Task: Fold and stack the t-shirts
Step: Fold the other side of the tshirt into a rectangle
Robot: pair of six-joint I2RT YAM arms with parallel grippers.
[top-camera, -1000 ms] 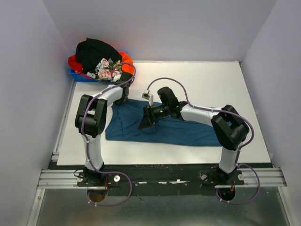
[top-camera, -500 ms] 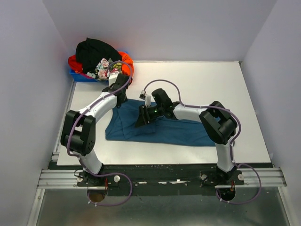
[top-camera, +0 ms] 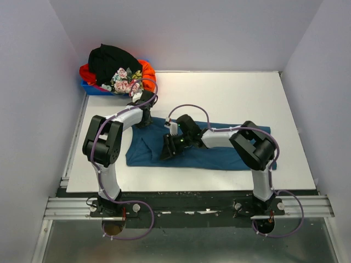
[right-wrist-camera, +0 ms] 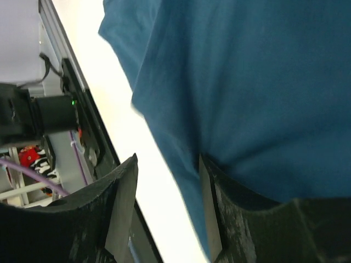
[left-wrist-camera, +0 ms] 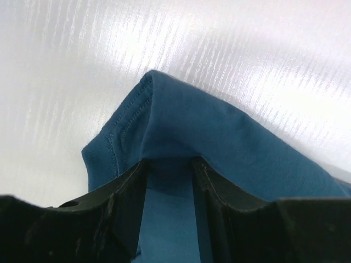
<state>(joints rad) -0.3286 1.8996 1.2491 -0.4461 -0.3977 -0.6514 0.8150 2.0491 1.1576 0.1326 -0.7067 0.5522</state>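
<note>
A dark teal-blue t-shirt (top-camera: pixel 219 153) lies spread flat across the white table (top-camera: pixel 247 93). My left gripper (top-camera: pixel 143 116) is at the shirt's far left corner. In the left wrist view (left-wrist-camera: pixel 169 161) its jaws stand close together with a fold of the shirt (left-wrist-camera: pixel 208 126) between and over the tips. My right gripper (top-camera: pixel 166 153) is low over the left-middle of the shirt. In the right wrist view (right-wrist-camera: pixel 167 164) its jaws are apart, with the shirt's edge (right-wrist-camera: pixel 247 82) against one finger and bare table between them. A black shirt (top-camera: pixel 112 60), an orange-red shirt (top-camera: pixel 85 71) and a floral shirt (top-camera: pixel 125 81) are piled at the back left.
The piled shirts sit in a small blue bin (top-camera: pixel 92 87) at the table's back left corner. Grey walls close in the left, back and right sides. A metal rail (top-camera: pixel 186 205) with the arm bases runs along the near edge.
My left gripper went toward the bin, then back to the shirt's far left corner. My right gripper moved lower. The teal shirt now lies wider to the right.
</note>
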